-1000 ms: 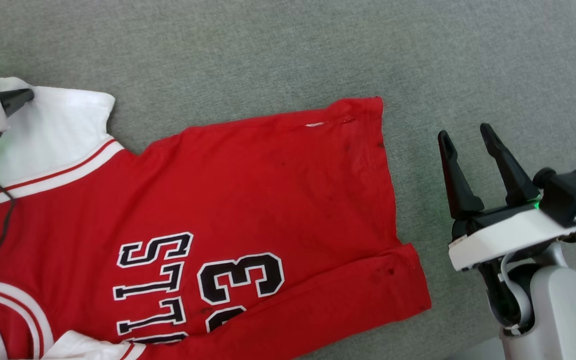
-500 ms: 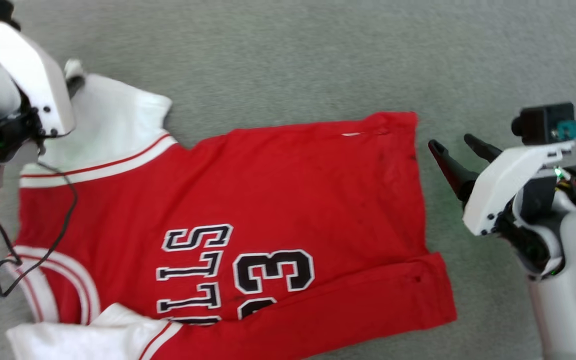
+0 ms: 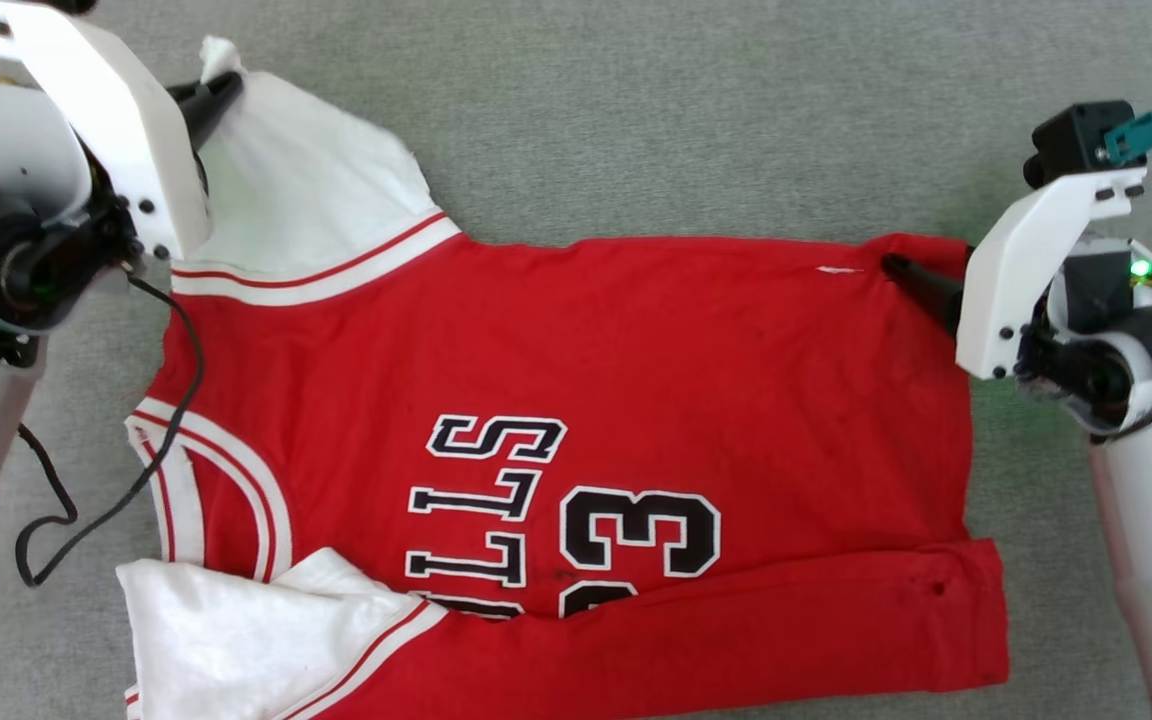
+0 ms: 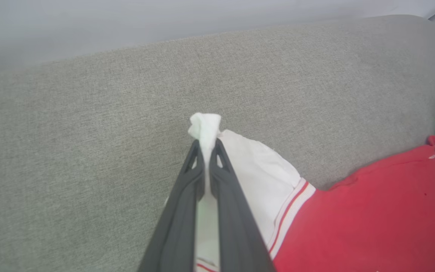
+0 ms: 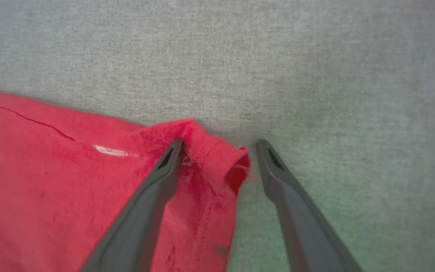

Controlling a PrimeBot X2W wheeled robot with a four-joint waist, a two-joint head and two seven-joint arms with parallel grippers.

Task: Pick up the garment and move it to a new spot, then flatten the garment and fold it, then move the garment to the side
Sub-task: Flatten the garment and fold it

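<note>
In the head view, the garment [image 3: 576, 380], a red jersey-style shirt with white short sleeves, striped trim and a black number 33, lies spread face up on a grey woven upholstered surface [image 3: 636, 120]. Its neckline is towards the left and its hem towards the right. The left gripper [image 3: 221, 90] is at the upper left, at the tip of the upper white sleeve. The right gripper [image 3: 911, 275] is at the upper right corner of the hem. A thin black cable [image 3: 166, 430] hangs from the left arm across the shirt's shoulder.

In the left wrist view, the left gripper [image 4: 206, 145] has its dark fingers pressed together, pinching the white sleeve's corner. A small tuft of cloth pokes out past the tips.

In the right wrist view, the right gripper [image 5: 219, 145] stands spread. One finger lies on the red cloth and the other on the grey surface, with the raised hem corner between them.
</note>
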